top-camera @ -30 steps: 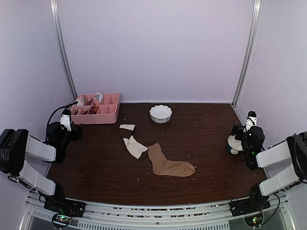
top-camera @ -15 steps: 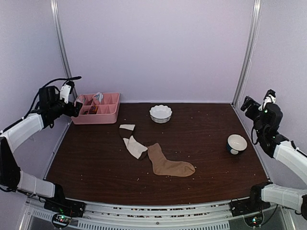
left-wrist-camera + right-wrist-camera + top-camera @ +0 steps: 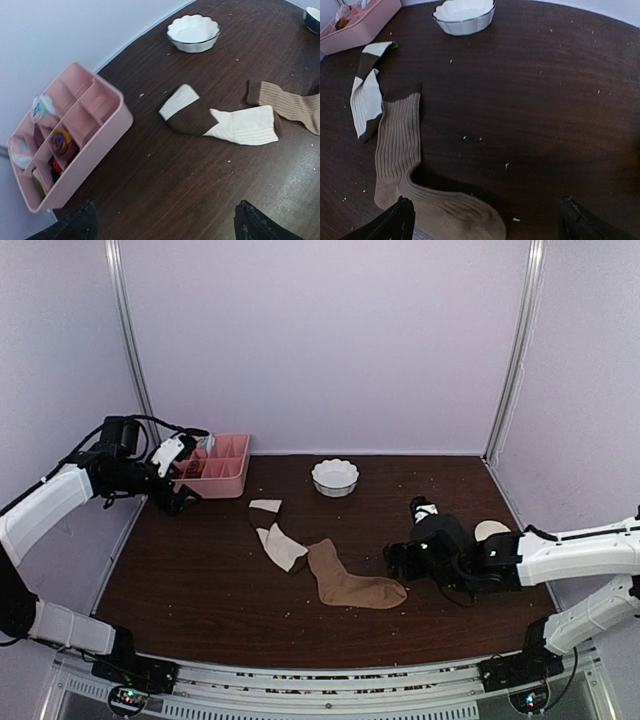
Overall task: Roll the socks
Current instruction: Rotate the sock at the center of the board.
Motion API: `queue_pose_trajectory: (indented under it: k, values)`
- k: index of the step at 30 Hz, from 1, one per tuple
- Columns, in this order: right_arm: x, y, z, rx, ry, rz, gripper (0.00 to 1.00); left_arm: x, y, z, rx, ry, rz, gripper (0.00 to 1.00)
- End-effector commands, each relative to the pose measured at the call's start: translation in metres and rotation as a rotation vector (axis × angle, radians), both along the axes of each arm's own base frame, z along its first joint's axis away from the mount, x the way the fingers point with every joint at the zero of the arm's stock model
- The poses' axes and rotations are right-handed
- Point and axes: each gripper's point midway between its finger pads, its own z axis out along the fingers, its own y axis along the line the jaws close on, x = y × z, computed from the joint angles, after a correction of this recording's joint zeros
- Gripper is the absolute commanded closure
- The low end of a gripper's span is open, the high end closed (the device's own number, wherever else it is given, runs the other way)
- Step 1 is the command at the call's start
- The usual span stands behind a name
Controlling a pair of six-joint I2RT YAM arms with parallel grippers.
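Looking down from overhead, I have the dark wood-grain table (image 3: 200,580) filling the booth floor, its surface glossy. At ten o'clock sits the pink plastic tray (image 3: 215,486), rectangular and split into compartments, several holding small colourful oddments I cannot name. Near the centre the socks lie flat. The tan sock (image 3: 355,587), ribbed and bent in an L, points its foot toward three o'clock. Its cuff meets the cream-and-brown sock (image 3: 277,537), which runs off toward eleven o'clock; whether they overlap I cannot tell. At twelve o'clock stands the white scalloped bowl (image 3: 335,478), and at three o'clock a smaller round bowl (image 3: 492,530) is half hidden behind the right arm (image 3: 570,555). The right gripper (image 3: 485,217) hovers low just beside the tan toe, jaws spread wide on nothing. The left gripper (image 3: 162,220) hangs by the tray, likewise gaping. Pale crumbs (image 3: 506,165) speck the wood.
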Motion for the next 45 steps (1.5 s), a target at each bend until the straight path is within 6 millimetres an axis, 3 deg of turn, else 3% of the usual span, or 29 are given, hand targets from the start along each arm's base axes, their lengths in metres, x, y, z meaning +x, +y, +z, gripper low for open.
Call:
queue_pose_trajectory:
  k: [1,5,10,14,19,27,33,36,38,40,43,45]
  values:
    - [-0.030,0.015,-0.045,-0.006,0.173,-0.113,0.02,0.008,-0.046,-0.012,0.031,0.046,-0.166,0.05]
    - [-0.045,0.042,-0.085,-0.030,0.300,-0.107,0.10,0.018,-0.084,-0.036,0.044,0.135,-0.257,0.05]
    - [-0.040,0.053,-0.104,-0.018,0.354,-0.106,0.19,0.025,-0.117,-0.070,0.097,0.202,-0.332,0.03]
    - [-0.033,0.038,-0.120,-0.024,0.407,-0.135,0.31,0.038,-0.134,-0.078,0.098,0.209,-0.335,0.02]
    - [-0.023,0.003,-0.130,-0.084,0.449,-0.185,0.32,0.046,-0.152,-0.086,0.112,0.186,-0.349,0.02]
    - [0.009,-0.056,-0.121,-0.205,0.448,-0.292,0.32,0.062,-0.162,-0.124,0.316,0.104,-0.275,0.04]
    - [0.052,-0.086,-0.095,-0.277,0.401,-0.358,0.30,0.069,-0.146,-0.138,0.397,0.101,-0.214,0.04]
    - [0.079,-0.094,-0.068,-0.331,0.347,-0.385,0.29,0.074,-0.141,-0.144,0.427,0.093,-0.188,0.04]
    - [0.092,-0.088,-0.044,-0.377,0.298,-0.368,0.27,0.077,-0.136,-0.143,0.437,0.097,-0.165,0.04]
    - [0.099,-0.067,-0.016,-0.402,0.229,-0.318,0.24,0.077,-0.129,-0.134,0.396,0.126,-0.144,0.04]
    - [0.095,-0.011,0.011,-0.380,0.163,-0.173,0.16,0.078,-0.114,-0.111,0.295,0.161,-0.116,0.04]
    - [0.090,0.035,0.010,-0.350,0.158,-0.048,0.14,0.076,-0.102,-0.098,0.238,0.172,-0.104,0.03]
